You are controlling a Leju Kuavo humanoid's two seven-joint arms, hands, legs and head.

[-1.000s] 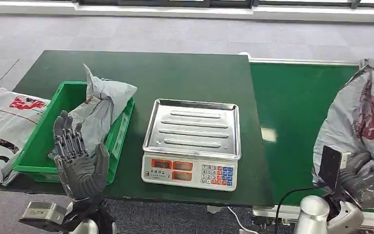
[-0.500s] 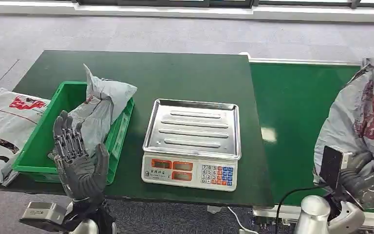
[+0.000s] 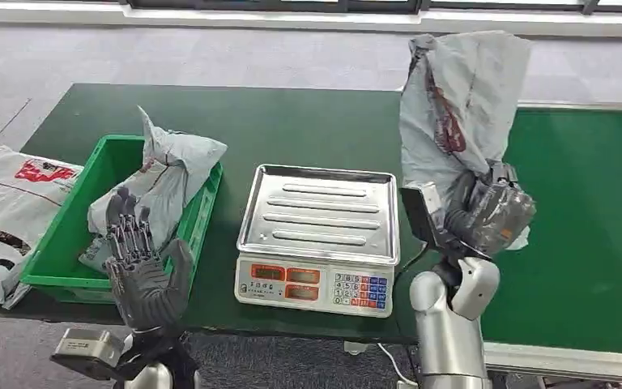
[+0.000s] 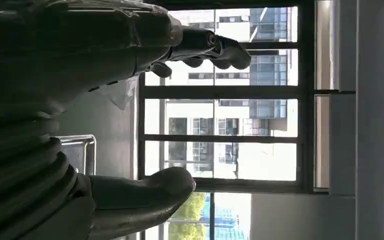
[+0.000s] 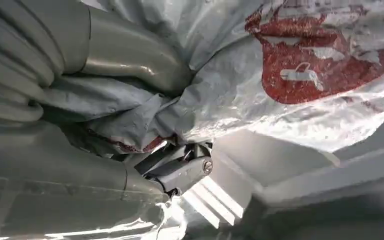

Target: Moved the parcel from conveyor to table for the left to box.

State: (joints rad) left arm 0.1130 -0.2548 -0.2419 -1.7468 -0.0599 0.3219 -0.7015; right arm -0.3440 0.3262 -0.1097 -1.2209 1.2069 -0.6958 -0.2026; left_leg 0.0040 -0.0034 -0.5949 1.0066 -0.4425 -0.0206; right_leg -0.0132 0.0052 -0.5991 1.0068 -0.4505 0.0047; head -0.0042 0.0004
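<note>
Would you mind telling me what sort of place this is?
Probably a parcel-sorting station: a green conveyor beside a table, a weighing scale, and a green crate holding a bagged parcel.

Left hand [image 4: 80, 120] empty, dark fingers [image 4: 220, 50] and thick thumb [image 4: 150, 192] spread apart. Behind it a large window [image 4: 220, 130] with buildings outside; corner of metal scale tray [image 4: 80, 152] near the palm.

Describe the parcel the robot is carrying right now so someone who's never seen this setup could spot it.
Start at the dark green table and find the silver scale in its middle. Just right of the scale, the right hand holds up a crumpled grey parcel with red print. Unlike the grey parcel in the green bin, it hangs in the air.
</note>
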